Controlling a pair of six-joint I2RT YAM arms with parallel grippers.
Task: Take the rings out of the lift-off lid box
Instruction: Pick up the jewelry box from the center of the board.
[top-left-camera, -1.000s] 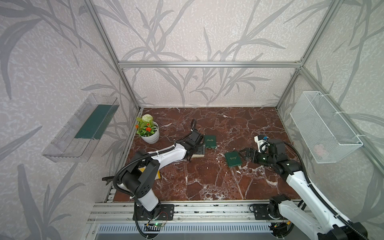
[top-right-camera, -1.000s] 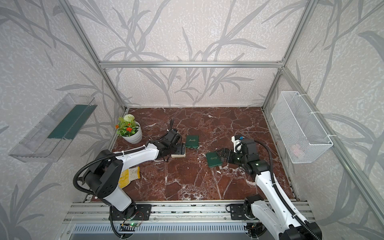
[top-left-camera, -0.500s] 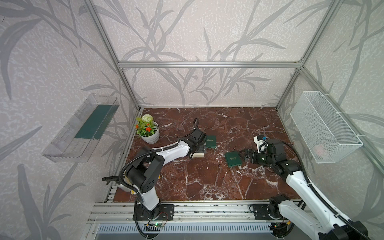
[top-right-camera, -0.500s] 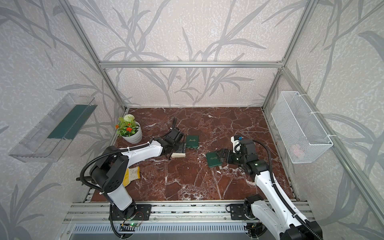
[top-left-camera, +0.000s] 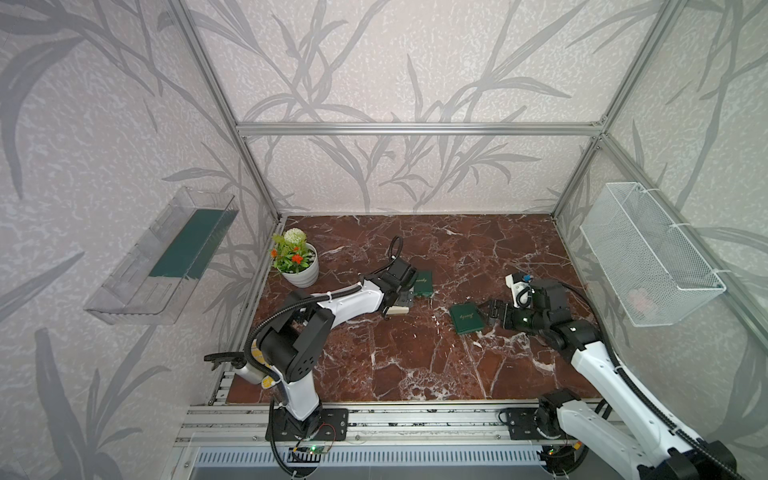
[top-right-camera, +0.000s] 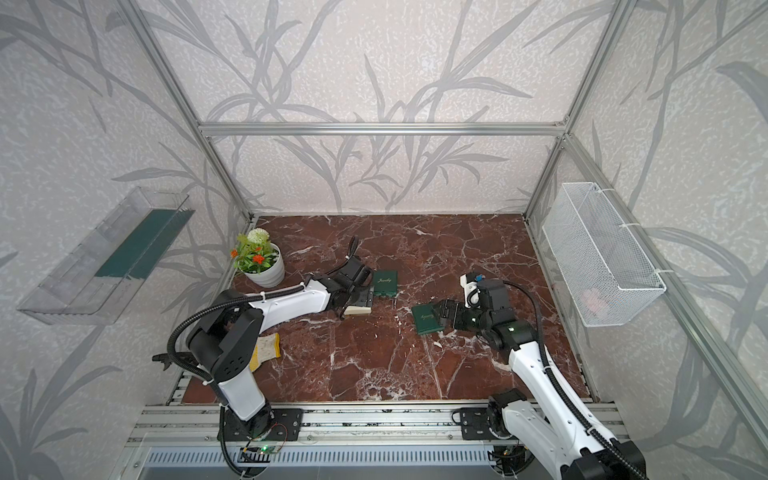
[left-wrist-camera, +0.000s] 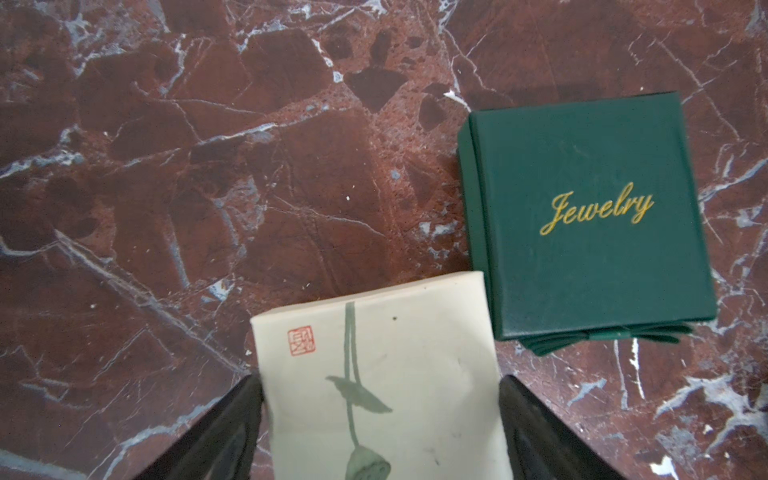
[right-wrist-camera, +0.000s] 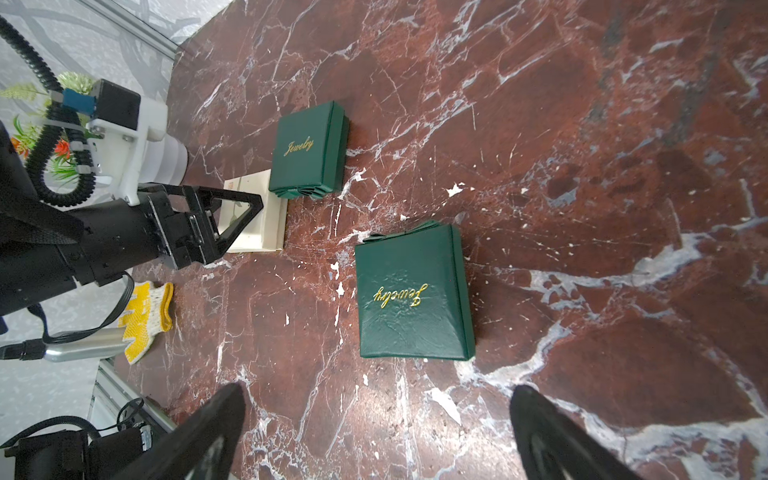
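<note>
The left gripper (left-wrist-camera: 379, 382) is clamping the cream box (left-wrist-camera: 386, 340), with its two black fingers (left-wrist-camera: 239, 419) pressing flat against opposite sides of the box as it is sitting on the red marble table (top-left-camera: 415, 365). The box's lid (painted with a green lotus stem and a small red seal stamp) is sitting in place, and the rings are showing in no view.

A green box (left-wrist-camera: 582, 216) lettered "Jewelry" in gold is lying closed just beside the cream box, off the corner ahead of the fingers. Whether the two are touching cannot be told.

A second green box (right-wrist-camera: 411, 295) with the same gold lettering is lying well apart from the cream box, on the right arm's side. The right gripper (right-wrist-camera: 378, 390) is hovering there with its jaws spread wide and nothing between them, the fingertips stopping just short of that second box.

On the opposite side of the cream box, past the left arm, a white flower pot (top-left-camera: 302, 272) with orange blooms is standing by the table's edge. A yellow glove (top-right-camera: 266, 353) is lying nearer the arm bases than the cream box, partly behind the left arm in both top views.
</note>
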